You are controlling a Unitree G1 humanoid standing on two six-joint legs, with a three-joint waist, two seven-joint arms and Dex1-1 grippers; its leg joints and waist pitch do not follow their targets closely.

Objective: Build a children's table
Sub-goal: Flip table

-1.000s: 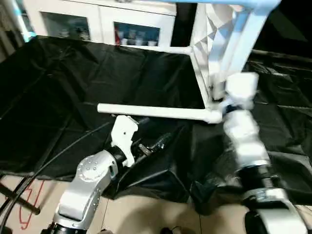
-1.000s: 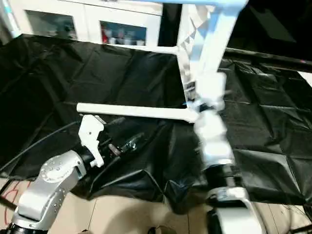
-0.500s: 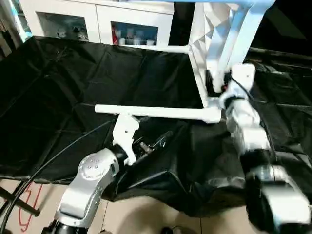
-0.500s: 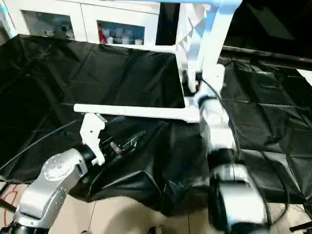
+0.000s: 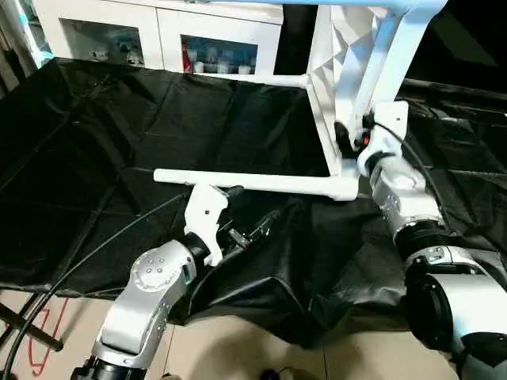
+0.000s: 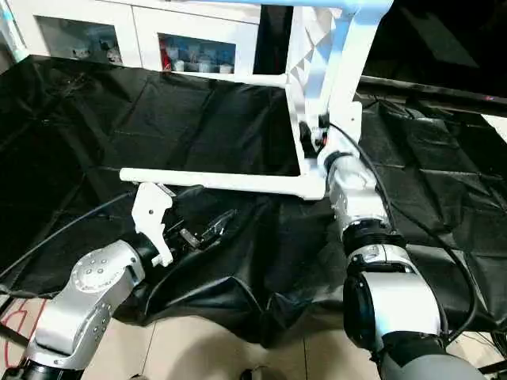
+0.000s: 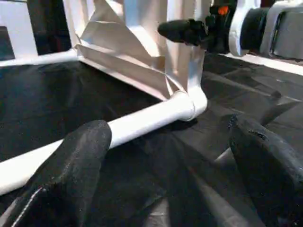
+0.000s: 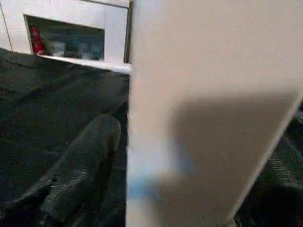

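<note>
The children's table lies on its side on a black cloth. Its tabletop (image 5: 337,55) stands upright and shows its ribbed underside. The near lower leg (image 5: 253,184) and the far lower leg (image 5: 269,79) point left along the cloth, and an upper leg (image 5: 356,6) runs along the top. My right gripper (image 5: 352,136) is closing on the tabletop's near upright rim (image 8: 199,118), with one finger (image 8: 85,161) beside the white surface. My left gripper (image 7: 170,156) is open low over the cloth, just in front of the near lower leg (image 7: 142,120), holding nothing.
A white cabinet (image 5: 158,32) with glass doors stands behind the cloth. The black cloth (image 5: 119,127) hangs wrinkled over the front edge. A black cable (image 5: 79,261) runs across it to my left arm. Tiled floor (image 5: 47,317) lies below.
My right arm has swung and turned, bringing its gripper onto the tabletop's near rim. The left arm and the table have stayed almost still.
</note>
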